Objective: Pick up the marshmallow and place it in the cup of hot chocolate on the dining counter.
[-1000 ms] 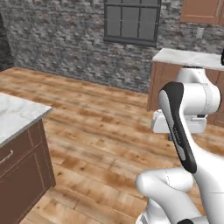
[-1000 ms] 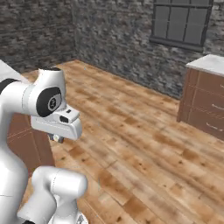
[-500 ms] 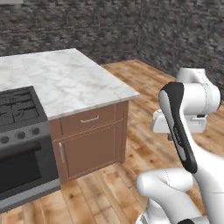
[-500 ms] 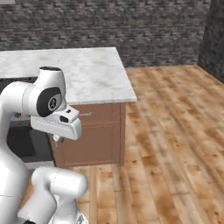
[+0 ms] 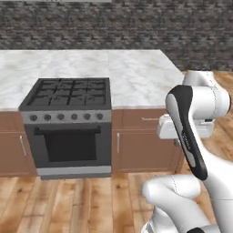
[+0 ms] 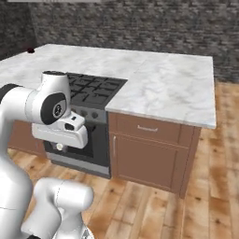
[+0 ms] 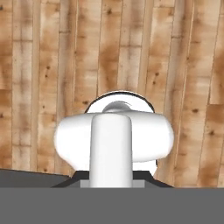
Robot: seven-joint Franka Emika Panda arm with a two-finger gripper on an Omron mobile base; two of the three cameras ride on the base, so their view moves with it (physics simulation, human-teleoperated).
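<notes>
A: Where is the worktop (image 5: 136,73) relative to the arm?

B: In the left base view the white marble island spans the upper half of the frame, with a black cooktop (image 5: 68,91) set in left of centre and an oven (image 5: 68,141) below it. The arm stands folded in the lower right, in front of the island's wooden base. In the right base view the arm is at lower left and the marble runs from upper left to the right edge.

A: Can you find the marshmallow or the cup?

B: Not surely. A tiny dark dot (image 6: 31,50) sits on the marble at the far upper left of the right base view; it may be the cup, but it is too small to tell. No marshmallow can be made out.

A: And the hand?

B: I cannot tell how far open it is or whether it holds anything. The hand view looks straight down at plank floor (image 7: 43,65). Judging by this, the hand must reach up and left, towards the far end
</notes>
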